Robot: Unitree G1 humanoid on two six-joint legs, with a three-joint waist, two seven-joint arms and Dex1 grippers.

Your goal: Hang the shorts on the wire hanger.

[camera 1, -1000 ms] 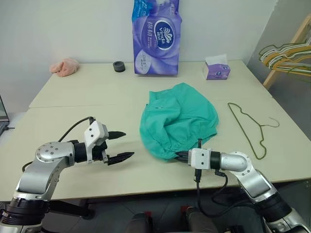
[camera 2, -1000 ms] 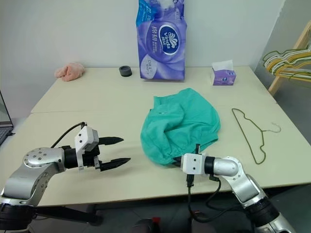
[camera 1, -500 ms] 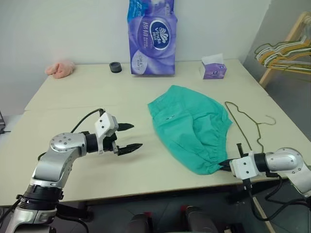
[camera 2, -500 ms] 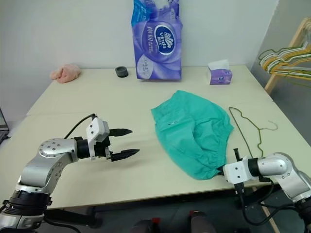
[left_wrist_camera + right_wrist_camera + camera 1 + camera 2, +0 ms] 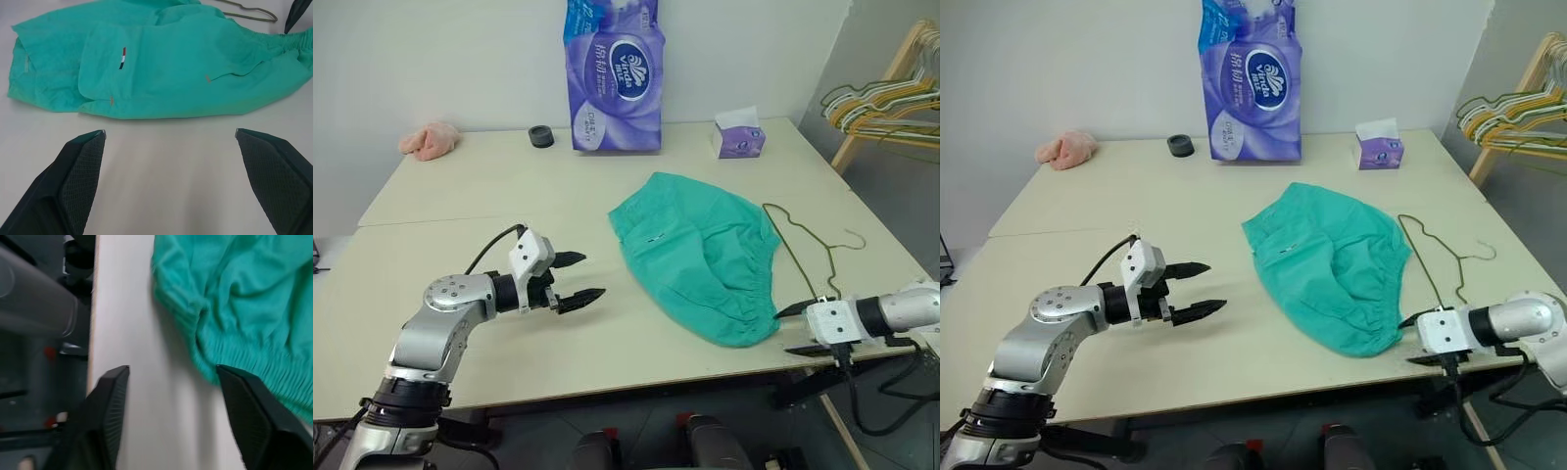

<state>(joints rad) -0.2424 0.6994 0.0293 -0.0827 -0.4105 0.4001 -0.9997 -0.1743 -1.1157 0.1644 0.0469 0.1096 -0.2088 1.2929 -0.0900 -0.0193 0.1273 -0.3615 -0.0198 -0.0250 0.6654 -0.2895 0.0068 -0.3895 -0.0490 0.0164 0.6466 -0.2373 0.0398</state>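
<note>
Right eye view is showing my right hand (image 5: 1414, 339) hanging fingers-apart, empty, beside the waistband of the teal-green cloth shorts (image 5: 1327, 264) lying spread on the table (image 5: 1087, 206), touching the thin olive-green wire hanger (image 5: 1442, 257), so I am judging threading is still to come, my left hand (image 5: 1197, 289) gaping too.

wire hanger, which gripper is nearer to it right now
Right. The right gripper sits at the table's near edge just below the wire hanger's near end. The left gripper is across the shorts, far on the other side.
</note>
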